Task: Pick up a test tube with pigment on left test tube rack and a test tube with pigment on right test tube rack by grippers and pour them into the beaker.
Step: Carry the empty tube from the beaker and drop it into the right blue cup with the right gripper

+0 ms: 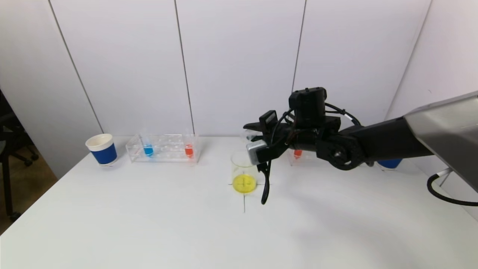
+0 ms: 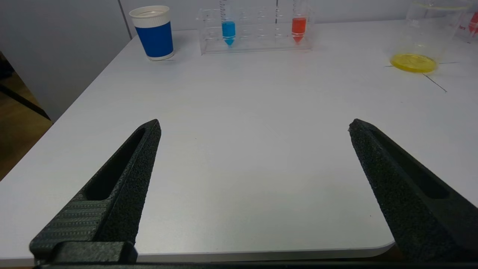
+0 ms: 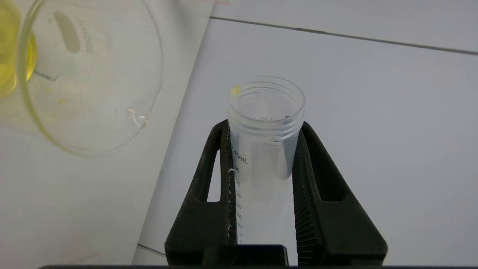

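Note:
My right gripper (image 1: 254,130) is shut on a clear test tube (image 3: 266,112) that looks empty, with one yellow drop at its rim. It holds the tube tilted just above and behind the glass beaker (image 1: 244,172), which holds yellow liquid (image 1: 244,183). In the right wrist view the gripper (image 3: 264,125) has the tube's mouth beside the beaker's rim (image 3: 89,82). The left rack (image 1: 164,148) holds a blue tube (image 1: 148,150) and a red tube (image 1: 189,150). My left gripper (image 2: 254,125) is open and empty, high over the table's near edge.
A blue-and-white paper cup (image 1: 101,149) stands left of the left rack. The right rack (image 1: 298,158) with a red tube (image 1: 297,153) is mostly hidden behind my right arm. Another blue cup (image 1: 390,163) shows under the arm. A black cable (image 1: 266,183) hangs beside the beaker.

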Controlling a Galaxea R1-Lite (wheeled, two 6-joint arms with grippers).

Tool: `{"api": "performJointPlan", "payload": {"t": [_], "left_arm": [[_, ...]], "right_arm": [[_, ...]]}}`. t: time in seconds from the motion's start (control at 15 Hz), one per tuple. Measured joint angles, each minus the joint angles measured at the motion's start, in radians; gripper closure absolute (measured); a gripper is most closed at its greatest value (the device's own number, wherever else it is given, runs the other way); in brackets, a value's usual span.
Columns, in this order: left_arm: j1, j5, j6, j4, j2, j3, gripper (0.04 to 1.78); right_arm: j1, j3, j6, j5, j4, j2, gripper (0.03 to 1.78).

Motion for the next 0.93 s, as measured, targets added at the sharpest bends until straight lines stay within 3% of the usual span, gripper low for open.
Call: {"api": "performJointPlan", "payload": {"t": [0.27, 0.47, 0.73, 0.93], "left_arm": [[0.001, 0.000, 0.000, 0.000, 0.000, 0.000, 0.06], [0.001, 0.000, 0.000, 0.000, 0.000, 0.000, 0.06], [0.000, 0.000, 0.000, 0.000, 0.000, 0.000, 0.06], [0.000, 0.000, 0.000, 0.000, 0.000, 0.000, 0.06]], "right_arm": [[0.001, 0.001, 0.253, -0.014, -0.114, -0.033, 1.32], [-0.011, -0.001, 0.385, -0.035, -0.116, -0.063, 1.32], [-0.025, -0.003, 0.615, -0.086, -0.110, -0.111, 1.32], [-0.066, -0.006, 0.736, -0.094, -0.105, -0.144, 1.32]]}}
